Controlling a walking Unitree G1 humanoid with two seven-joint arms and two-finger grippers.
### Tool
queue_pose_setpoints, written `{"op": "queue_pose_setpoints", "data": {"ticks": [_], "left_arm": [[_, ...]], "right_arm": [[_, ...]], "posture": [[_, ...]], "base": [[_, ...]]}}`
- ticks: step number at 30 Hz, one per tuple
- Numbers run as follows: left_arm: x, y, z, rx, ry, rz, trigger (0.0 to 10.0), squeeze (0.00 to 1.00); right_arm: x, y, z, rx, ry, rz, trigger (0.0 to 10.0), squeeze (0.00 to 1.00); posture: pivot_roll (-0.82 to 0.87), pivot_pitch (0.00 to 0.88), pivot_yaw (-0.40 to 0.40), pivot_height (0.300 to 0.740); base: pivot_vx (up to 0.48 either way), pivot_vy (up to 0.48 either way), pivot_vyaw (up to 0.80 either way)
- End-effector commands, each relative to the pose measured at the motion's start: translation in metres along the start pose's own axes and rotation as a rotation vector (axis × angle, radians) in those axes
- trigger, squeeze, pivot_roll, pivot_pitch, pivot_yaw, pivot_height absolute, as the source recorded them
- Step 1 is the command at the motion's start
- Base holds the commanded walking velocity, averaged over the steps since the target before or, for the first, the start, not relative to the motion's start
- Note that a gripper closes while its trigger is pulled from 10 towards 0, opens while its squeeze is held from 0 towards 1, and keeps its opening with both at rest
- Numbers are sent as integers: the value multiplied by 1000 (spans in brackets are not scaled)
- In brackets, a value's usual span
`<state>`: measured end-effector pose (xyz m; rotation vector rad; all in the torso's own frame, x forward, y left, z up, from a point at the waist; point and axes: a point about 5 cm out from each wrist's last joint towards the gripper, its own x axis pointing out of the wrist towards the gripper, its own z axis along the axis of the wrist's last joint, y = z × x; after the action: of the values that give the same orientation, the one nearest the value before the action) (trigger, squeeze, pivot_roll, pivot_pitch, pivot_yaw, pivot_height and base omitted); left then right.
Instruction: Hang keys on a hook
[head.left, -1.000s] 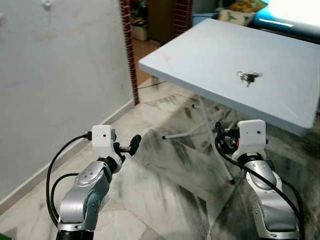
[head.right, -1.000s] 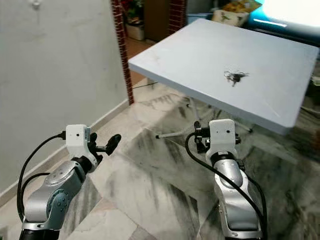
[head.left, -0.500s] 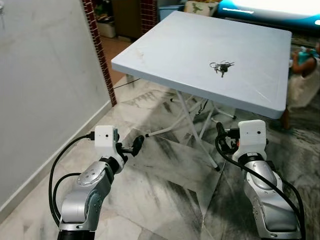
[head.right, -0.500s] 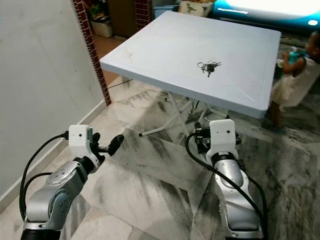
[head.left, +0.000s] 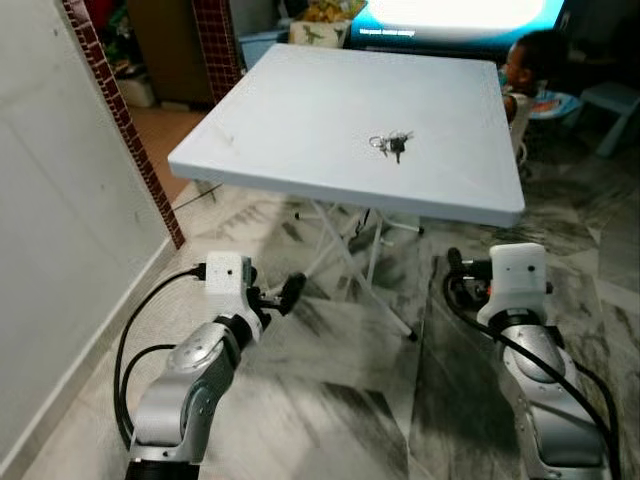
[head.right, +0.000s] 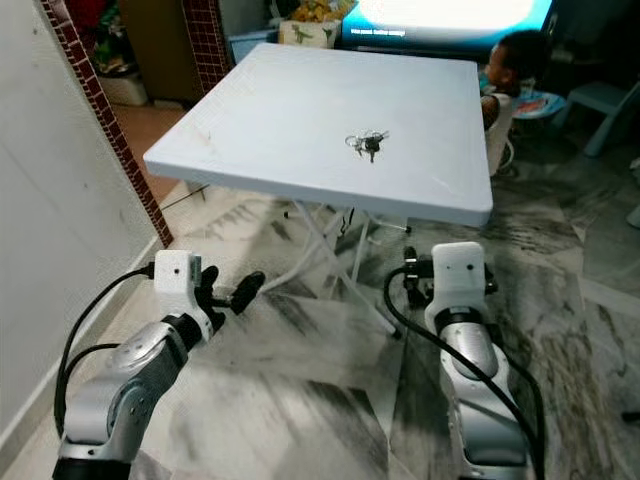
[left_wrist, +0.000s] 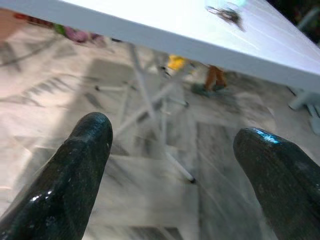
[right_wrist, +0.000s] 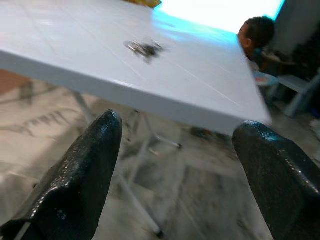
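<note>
Head cameras high, wrist cameras low.
Both eyes look forward and down on the table (head.left: 300, 110); each wrist view looks nearly level across its top.

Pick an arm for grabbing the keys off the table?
Probably right. The keys lie toward the table's right half, nearer the open right tool; the left tool, also open, is farther.

White square folding table (head.left: 300, 130), upper centre of frame, on crossed white legs (head.left: 345, 250) over grey marbled floor (head.left: 340, 400). Bunch of keys (head.left: 389, 145) lying right of tabletop centre.
</note>
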<state>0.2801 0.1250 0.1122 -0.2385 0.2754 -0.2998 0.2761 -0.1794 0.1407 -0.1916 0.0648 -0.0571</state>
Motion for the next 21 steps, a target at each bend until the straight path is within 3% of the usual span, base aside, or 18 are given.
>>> {"op": "queue_pose_setpoints", "data": {"ticks": [1,21], "left_arm": [[-4,9,0,5,3,31,10000,0],[-4,1,5,14,-55,-8,10000,0]], "right_arm": [[0,6,3,5,-13,19,10000,0],[3,7,4,4,-17,24,10000,0]], "posture": [[-50,75,25,740],[-49,63,21,740]], "base": [[311,281,0],[15,14,-22]]}}
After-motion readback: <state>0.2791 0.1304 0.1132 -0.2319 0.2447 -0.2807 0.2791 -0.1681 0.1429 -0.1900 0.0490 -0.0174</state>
